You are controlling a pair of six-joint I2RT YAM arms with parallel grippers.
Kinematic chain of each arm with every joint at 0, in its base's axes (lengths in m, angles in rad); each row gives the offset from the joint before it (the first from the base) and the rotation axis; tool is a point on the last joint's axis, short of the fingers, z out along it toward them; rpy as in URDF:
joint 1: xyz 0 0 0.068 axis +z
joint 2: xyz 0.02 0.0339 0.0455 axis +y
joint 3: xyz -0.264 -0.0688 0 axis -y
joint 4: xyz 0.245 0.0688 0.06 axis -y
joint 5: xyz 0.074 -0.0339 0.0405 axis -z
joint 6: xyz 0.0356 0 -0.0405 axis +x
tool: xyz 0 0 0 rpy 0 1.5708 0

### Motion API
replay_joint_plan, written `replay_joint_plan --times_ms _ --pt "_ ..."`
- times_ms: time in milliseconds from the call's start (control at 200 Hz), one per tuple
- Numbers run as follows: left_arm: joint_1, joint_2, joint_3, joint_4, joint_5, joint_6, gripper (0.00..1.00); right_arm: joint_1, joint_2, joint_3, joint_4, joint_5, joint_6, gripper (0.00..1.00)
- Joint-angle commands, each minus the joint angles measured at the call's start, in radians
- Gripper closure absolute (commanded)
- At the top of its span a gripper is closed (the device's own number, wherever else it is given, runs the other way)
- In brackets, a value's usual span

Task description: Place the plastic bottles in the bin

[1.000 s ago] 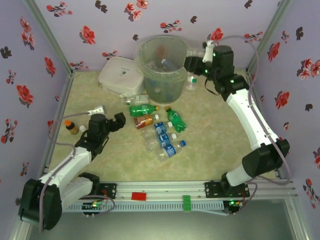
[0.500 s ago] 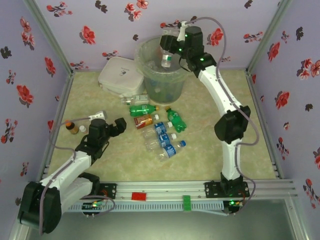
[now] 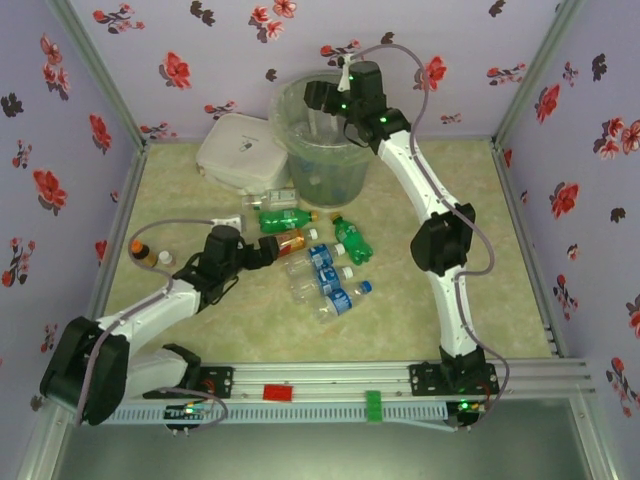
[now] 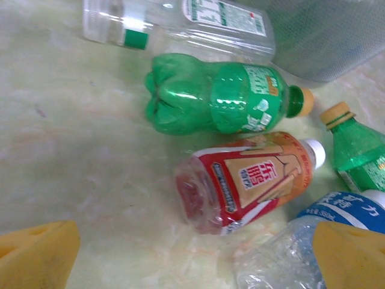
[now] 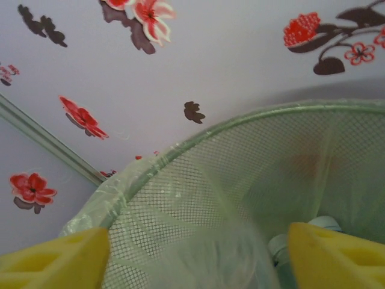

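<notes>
- Top view: we see the bin [image 3: 325,180], a tall, round, translucent grey-green bucket with a clear bag liner. It stands at the back of the table [image 3: 430,290], just beside a white lidded container [image 3: 232,150].
- The right gripper [image 3: 322,97] hangs over the bin's mouth.
- The plastic bottles [image 3: 322,256] lie on their sides in a loose cluster mid-table, in front of the bin. They are green, orange-red and clear with blue labels.
- The left gripper [image 3: 270,252] is low, just beside the orange-red bottle [image 3: 288,241].
- Left wrist: the left gripper [image 4: 192,259] has its yellow fingers [image 4: 36,256] spread wide with nothing clamped.
- Ahead lie the orange-red bottle [image 4: 246,186] with a white cap, a green bottle [image 4: 216,99], a clear bottle [image 4: 180,27] and a blue-labelled bottle [image 4: 337,211].
- The bin [image 4: 337,36] wall shows at top right.
- Right wrist: the right gripper [image 5: 195,259] is spread wide above the bin [image 5: 240,123] rim. The mesh wall and bag are visible.
- We cannot identify the hazy shape between the fingers.
</notes>
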Motion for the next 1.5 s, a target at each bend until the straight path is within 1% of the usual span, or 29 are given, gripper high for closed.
replay_joint_plan --times_ms 0,35,50,195,310,410,475,640,775,885,1005,1100,1205,1315,1410,1495 --pt "-0.020 0.013 0.035 -0.014 -0.037 0.037 0.00 0.007 -0.030 0.043 0.015 0.021 -0.012 0.10" --pt "-0.022 0.013 0.038 -0.014 -0.038 0.036 0.00 0.007 -0.039 0.043 0.012 0.022 -0.016 0.02" --pt "-0.021 0.013 0.038 -0.014 -0.039 0.036 0.00 0.008 -0.044 0.043 0.012 0.022 -0.019 0.01" --pt "-0.024 -0.011 0.040 -0.019 -0.044 0.048 0.00 0.007 -0.097 0.039 -0.037 0.021 -0.039 0.00" --pt "-0.029 -0.058 0.035 -0.038 -0.042 0.076 0.00 0.008 -0.185 -0.027 -0.078 0.034 -0.058 0.00" --pt "-0.042 -0.105 0.039 -0.068 -0.027 0.129 0.00 0.007 -0.302 -0.161 -0.074 0.049 -0.077 0.00" --pt "-0.063 -0.134 0.042 -0.082 -0.014 0.170 0.00 0.007 -0.393 -0.269 -0.066 0.085 -0.089 0.00" --pt "-0.159 -0.148 0.086 -0.120 0.006 0.251 0.00 0.004 -0.644 -0.588 -0.038 0.194 -0.095 0.00" --pt "-0.254 -0.083 0.148 -0.166 0.002 0.284 0.00 -0.002 -0.830 -0.858 -0.028 0.265 -0.064 0.00" --pt "-0.327 -0.009 0.207 -0.210 -0.009 0.278 0.01 -0.012 -0.957 -1.062 -0.026 0.328 -0.021 0.00" --pt "-0.425 0.082 0.283 -0.267 -0.011 0.284 0.03 -0.028 -1.068 -1.253 -0.040 0.406 0.023 0.00" --pt "-0.494 0.153 0.345 -0.320 -0.010 0.253 0.04 -0.051 -1.132 -1.388 -0.052 0.450 0.038 0.00" --pt "-0.569 0.220 0.407 -0.379 0.003 0.222 0.05 -0.093 -1.169 -1.497 -0.093 0.479 0.074 0.00" --pt "-0.628 0.275 0.460 -0.432 0.014 0.179 0.07 -0.129 -1.202 -1.606 -0.046 0.467 0.111 0.00" --pt "-0.655 0.318 0.494 -0.475 0.015 0.155 0.08 -0.140 -1.221 -1.667 0.001 0.459 0.127 0.00" --pt "-0.667 0.364 0.531 -0.523 0.011 0.146 0.14 -0.144 -1.226 -1.694 0.025 0.482 0.146 0.00"
